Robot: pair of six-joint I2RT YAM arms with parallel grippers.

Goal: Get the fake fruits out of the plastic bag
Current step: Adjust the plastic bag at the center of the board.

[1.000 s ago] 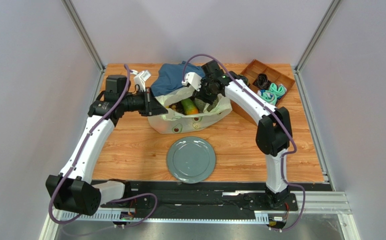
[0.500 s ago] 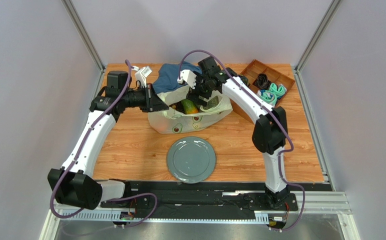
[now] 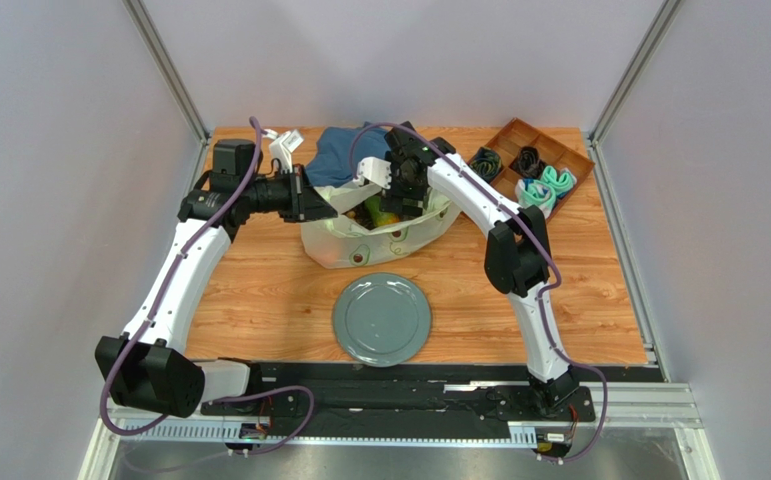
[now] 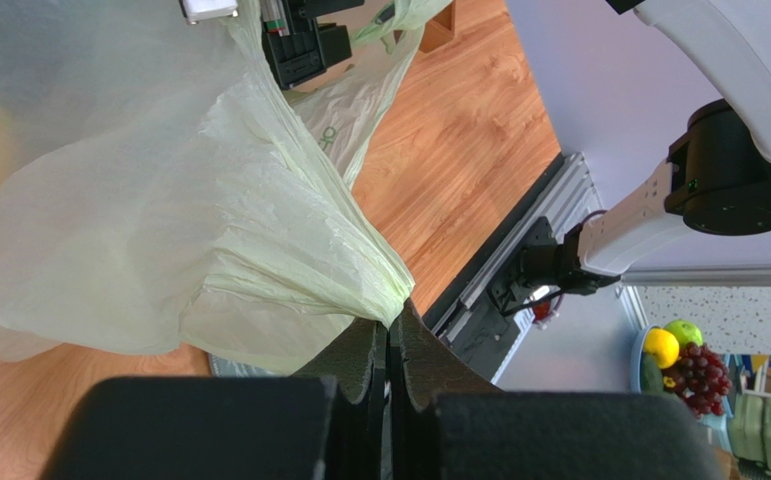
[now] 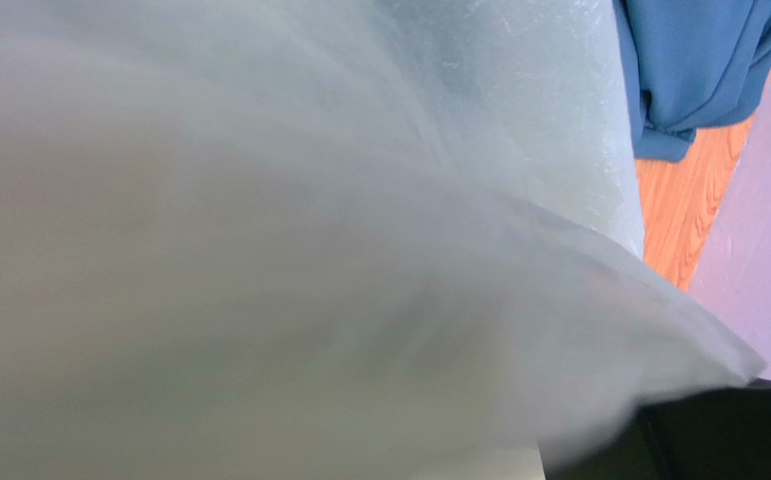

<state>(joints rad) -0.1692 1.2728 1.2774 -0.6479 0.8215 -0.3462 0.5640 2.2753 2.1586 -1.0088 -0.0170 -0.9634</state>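
Evidently limp and slippery, the bag (image 4: pixel 209 230) suited the left gripper's (image 4: pixel 389 350) rim pinch; the right gripper's (image 3: pixel 396 193) jaws were hidden.

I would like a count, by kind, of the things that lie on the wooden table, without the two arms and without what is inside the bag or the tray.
Thin translucent pale yellow-green plastic bag: 1
Crumpled blue cloth: 1
Round grey-green plate: 1
Brown wooden tray with compartments: 1
Total: 4
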